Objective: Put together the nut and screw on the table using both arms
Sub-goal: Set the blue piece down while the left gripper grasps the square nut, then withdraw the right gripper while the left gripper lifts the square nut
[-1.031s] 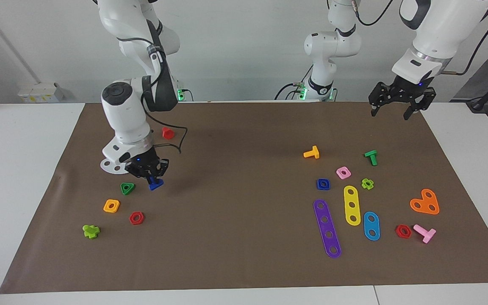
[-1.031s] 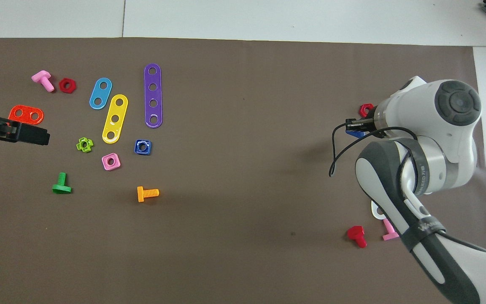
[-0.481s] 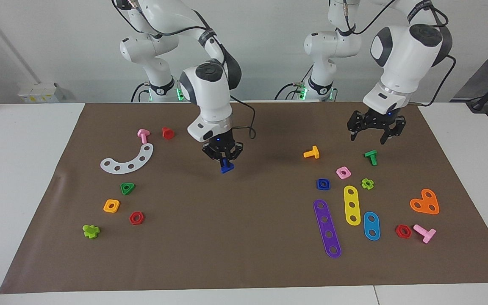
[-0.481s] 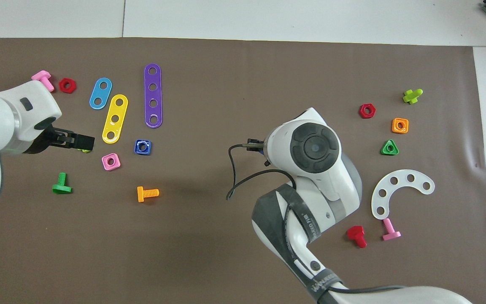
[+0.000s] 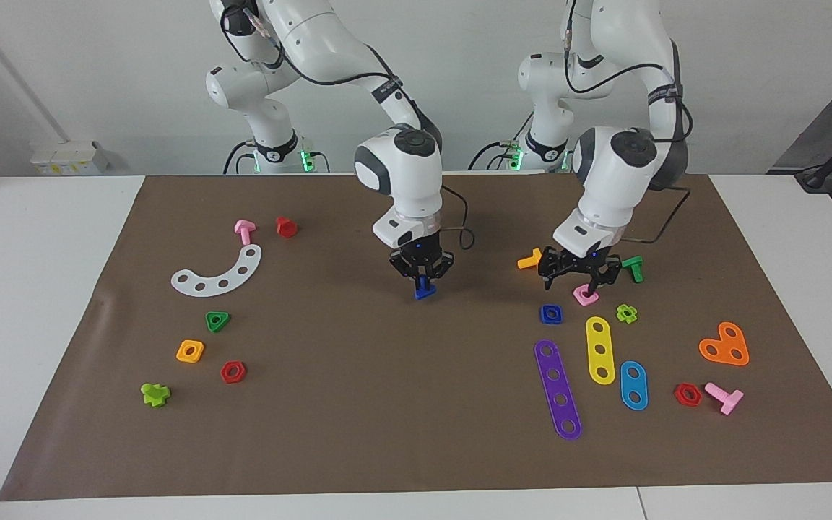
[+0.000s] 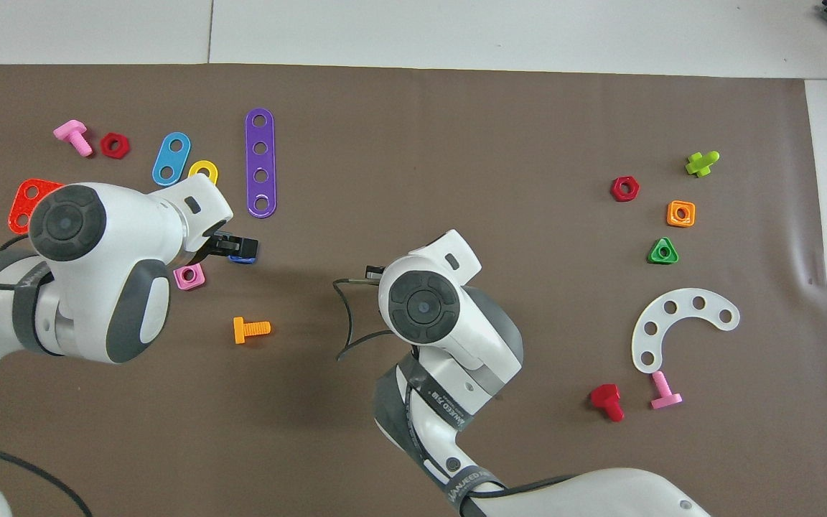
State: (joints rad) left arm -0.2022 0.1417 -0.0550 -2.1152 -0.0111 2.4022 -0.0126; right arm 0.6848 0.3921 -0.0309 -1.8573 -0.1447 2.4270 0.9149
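Observation:
My right gripper (image 5: 422,280) hangs over the middle of the brown sheet (image 5: 387,404), shut on the dark blue screw (image 5: 425,292), whose triangular head points down just above the sheet. In the overhead view the right wrist hides both. The dark blue square nut (image 5: 550,313) lies flat toward the left arm's end, beside the pink square nut (image 5: 586,294). My left gripper (image 5: 578,283) is open and low over the blue nut, beside the pink nut. In the overhead view the left gripper (image 6: 240,248) covers most of the blue nut (image 6: 244,259).
An orange bolt (image 5: 531,260) and a green bolt (image 5: 633,268) lie beside the left gripper. Purple (image 5: 557,388), yellow (image 5: 601,349) and blue (image 5: 633,385) strips lie farther out. A green triangular nut (image 5: 217,321) and orange square nut (image 5: 190,351) lie at the right arm's end.
The right gripper carried the blue screw from the right arm's end to the middle of the sheet. The left arm swung in from the table's end and came down over the nuts.

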